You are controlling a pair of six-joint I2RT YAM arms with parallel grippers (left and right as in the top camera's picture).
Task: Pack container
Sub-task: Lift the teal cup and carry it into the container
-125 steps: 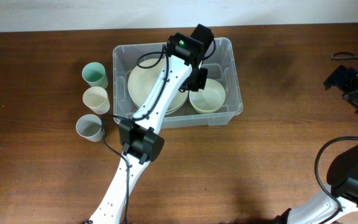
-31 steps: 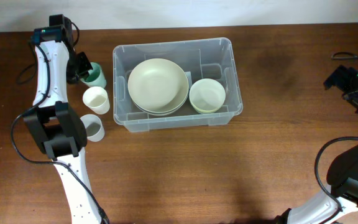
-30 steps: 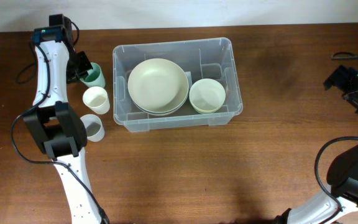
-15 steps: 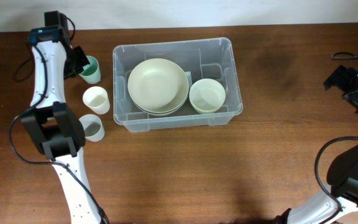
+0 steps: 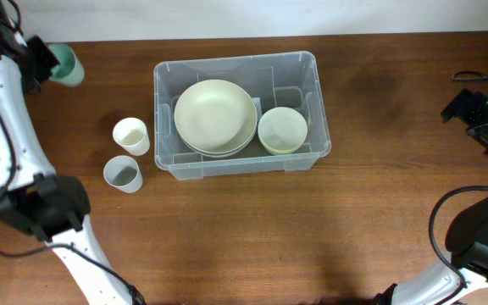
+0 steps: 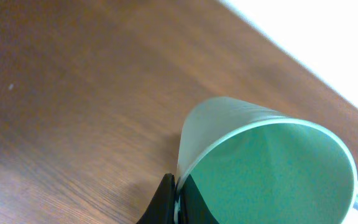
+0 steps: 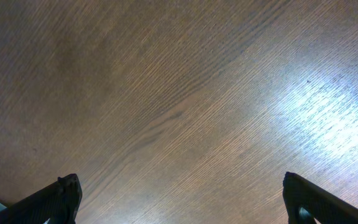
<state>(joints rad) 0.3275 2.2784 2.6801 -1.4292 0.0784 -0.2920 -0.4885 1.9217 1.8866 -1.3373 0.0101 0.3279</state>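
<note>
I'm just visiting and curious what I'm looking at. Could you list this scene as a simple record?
Left gripper: shut on green cup, held left of the tub
Right gripper: open, empty, above the table
Tub: big bowl and small bowl inside, side by side
Beside tub, on its left: white cup, grey cup
</note>
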